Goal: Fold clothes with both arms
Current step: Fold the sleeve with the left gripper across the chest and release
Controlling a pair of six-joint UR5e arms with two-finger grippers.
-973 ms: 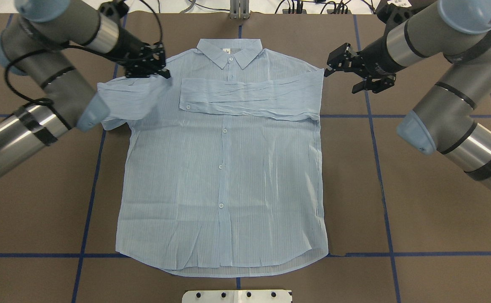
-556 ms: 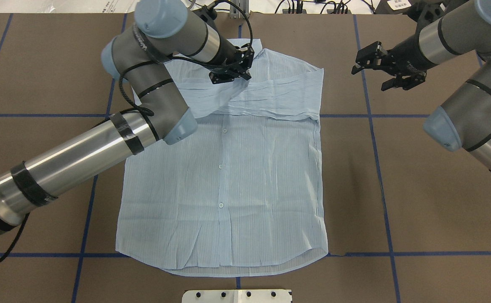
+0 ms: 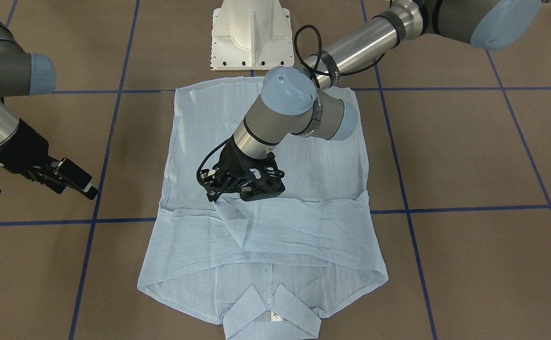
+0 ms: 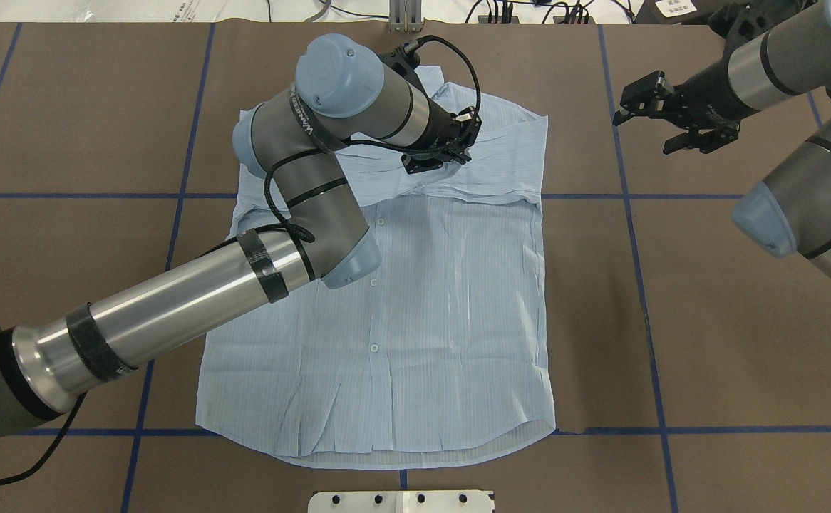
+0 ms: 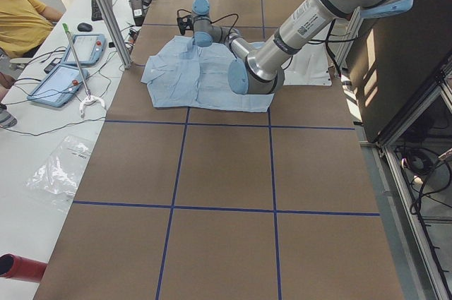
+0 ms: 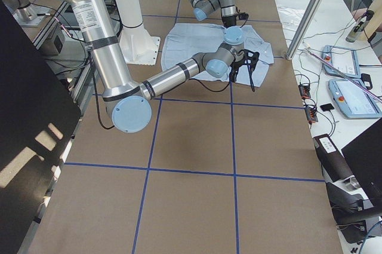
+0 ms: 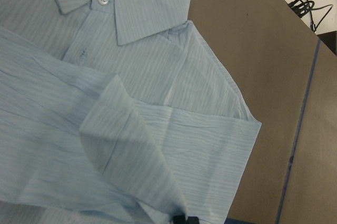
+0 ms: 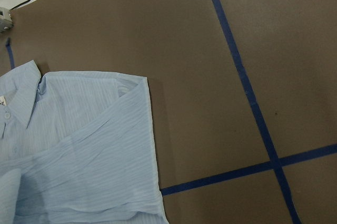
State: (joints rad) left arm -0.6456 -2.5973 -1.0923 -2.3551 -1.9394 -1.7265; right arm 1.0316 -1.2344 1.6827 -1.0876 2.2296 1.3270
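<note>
Pale blue shirt (image 4: 422, 299) lies flat, front up, mid counter (image 4: 708, 320), long axis near-far, collar (image 3: 271, 311) at the far end, hem (image 4: 387, 456) near the robot. Over the upper chest the left gripper (image 4: 437, 146) has jaws that look closed on the sleeve (image 3: 235, 224) cuff, pinch mostly hidden; right gripper (image 4: 642, 132) hovers off the shirt's right side, jaws open, empty. Best: lay the cuff straight across, level with the shoulders, lower until the cloth rests, then release without dragging the layer beneath.

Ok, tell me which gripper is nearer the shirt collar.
Left. The left gripper is over the shirt chest, just below the collar, pinching a sleeve. The right gripper hangs off the shirt, over bare table beyond its shoulder.
</note>
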